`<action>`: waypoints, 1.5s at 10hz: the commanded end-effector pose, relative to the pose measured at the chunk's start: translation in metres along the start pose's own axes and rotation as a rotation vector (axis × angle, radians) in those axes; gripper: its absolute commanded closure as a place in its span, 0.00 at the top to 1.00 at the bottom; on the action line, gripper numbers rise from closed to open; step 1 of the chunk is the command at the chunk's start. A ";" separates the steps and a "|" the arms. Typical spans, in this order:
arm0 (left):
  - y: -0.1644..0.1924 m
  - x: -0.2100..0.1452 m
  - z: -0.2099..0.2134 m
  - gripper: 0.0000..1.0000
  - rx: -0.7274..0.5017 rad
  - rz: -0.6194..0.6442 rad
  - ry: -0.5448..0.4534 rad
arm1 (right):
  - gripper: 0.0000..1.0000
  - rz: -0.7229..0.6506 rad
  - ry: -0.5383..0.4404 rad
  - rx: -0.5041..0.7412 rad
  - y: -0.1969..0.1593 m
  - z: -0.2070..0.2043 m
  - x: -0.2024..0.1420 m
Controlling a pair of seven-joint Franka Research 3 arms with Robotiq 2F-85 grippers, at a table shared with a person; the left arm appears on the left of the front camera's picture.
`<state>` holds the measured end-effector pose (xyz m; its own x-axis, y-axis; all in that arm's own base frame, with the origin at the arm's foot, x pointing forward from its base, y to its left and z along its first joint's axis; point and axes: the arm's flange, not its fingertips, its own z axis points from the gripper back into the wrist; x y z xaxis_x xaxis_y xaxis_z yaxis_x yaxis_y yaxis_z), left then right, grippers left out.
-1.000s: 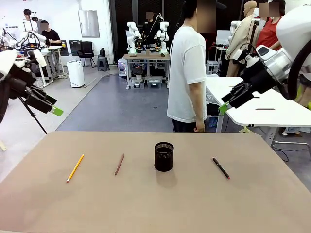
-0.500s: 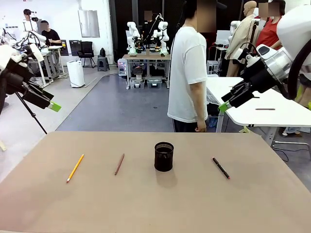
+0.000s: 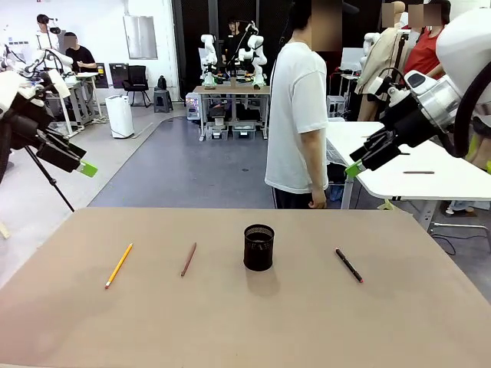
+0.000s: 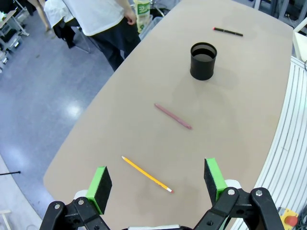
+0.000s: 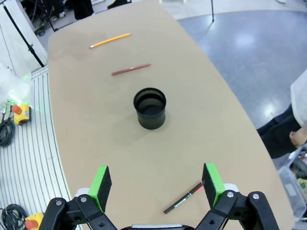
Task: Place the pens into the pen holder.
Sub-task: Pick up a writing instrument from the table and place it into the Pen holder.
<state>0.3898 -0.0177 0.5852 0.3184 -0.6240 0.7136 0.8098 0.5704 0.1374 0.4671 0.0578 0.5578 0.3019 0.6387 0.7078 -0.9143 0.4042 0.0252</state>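
Observation:
The black mesh pen holder (image 3: 259,247) stands upright mid-table, also in the left wrist view (image 4: 203,61) and right wrist view (image 5: 150,108). Three pens lie flat on the table: a yellow-orange pen (image 3: 119,265) (image 4: 146,174) (image 5: 110,40) at the left, a reddish-brown pen (image 3: 189,259) (image 4: 173,116) (image 5: 131,69) beside it, and a black pen with a red tip (image 3: 348,265) (image 4: 228,31) (image 5: 183,199) right of the holder. My left gripper (image 3: 86,170) (image 4: 157,186) hangs open high off the table's left side. My right gripper (image 3: 354,170) (image 5: 156,184) is open, raised above the far right.
A person in a white T-shirt (image 3: 295,107) stands at the far edge of the tan table (image 3: 245,322), hand by the side. A white table (image 3: 414,176) stands behind at the right. Other workbenches and people are farther back.
My left gripper has barely moved. The right arm, pens and holder have not moved.

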 end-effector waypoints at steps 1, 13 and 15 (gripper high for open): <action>0.001 -0.001 0.000 1.00 -0.005 -0.007 -0.006 | 1.00 -0.003 -0.001 0.002 0.000 0.000 0.000; -0.013 0.016 -0.003 1.00 0.090 0.108 0.263 | 1.00 -0.003 -0.001 0.002 0.000 0.000 0.000; -0.021 0.030 -0.022 1.00 0.189 0.355 0.450 | 1.00 -0.003 -0.001 0.002 0.000 0.000 0.000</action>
<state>0.3891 -0.0432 0.5773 0.6360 -0.6140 0.4675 0.6309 0.7625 0.1432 0.4671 0.0577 0.5578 0.3023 0.6390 0.7073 -0.9140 0.4048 0.0250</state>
